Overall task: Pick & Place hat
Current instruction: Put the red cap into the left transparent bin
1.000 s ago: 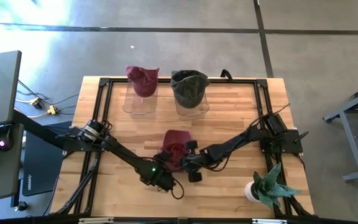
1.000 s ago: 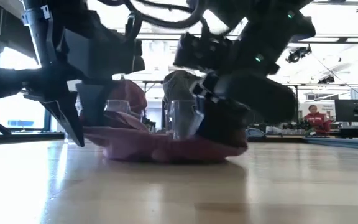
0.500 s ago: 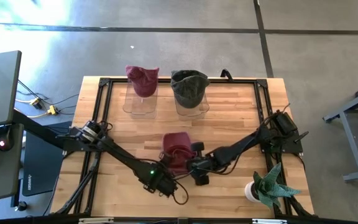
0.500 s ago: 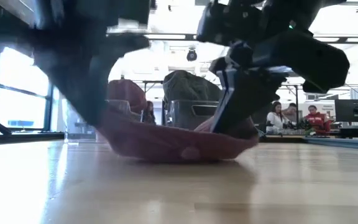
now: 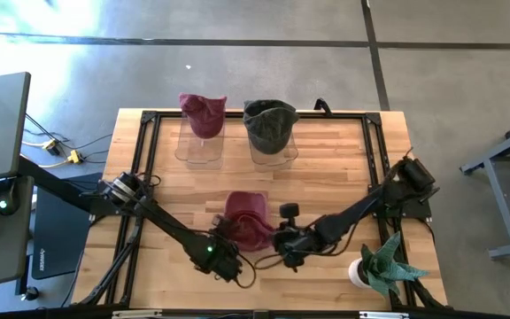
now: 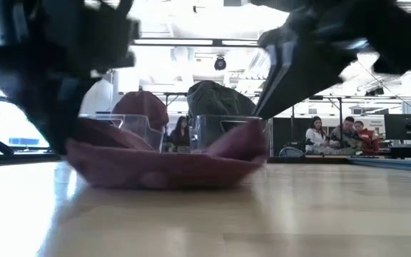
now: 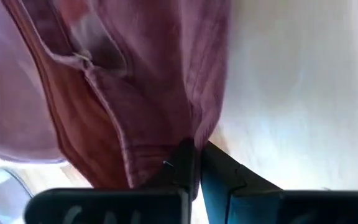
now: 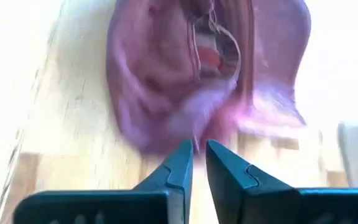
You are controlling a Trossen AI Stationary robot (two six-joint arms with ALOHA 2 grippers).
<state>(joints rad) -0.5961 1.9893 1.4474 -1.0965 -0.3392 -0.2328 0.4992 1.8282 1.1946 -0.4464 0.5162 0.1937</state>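
Both arms are down low near the front of the wooden surface, and the maroon hat lies between them, crumpled with its inside facing up. The left end effector sits at the hat's front-left edge; from its own wrist camera the two dark fingers are pressed together with a fold of the hat's fabric pinched right at their tips, so that one has hold of the crown's edge. The right end effector sits just beside the hat's right edge; its wrist camera shows the fingers nearly closed with only a narrow gap, the tips at the hem of the hat, and whether any cloth is caught there I cannot tell. From table height the hat is a low saucer shape resting on the surface, its right rim lifted a little. At the back, a second maroon hat and a dark grey hat each sit on a clear stand. A potted plant stands at the front-right corner. People are visible in the room beyond.
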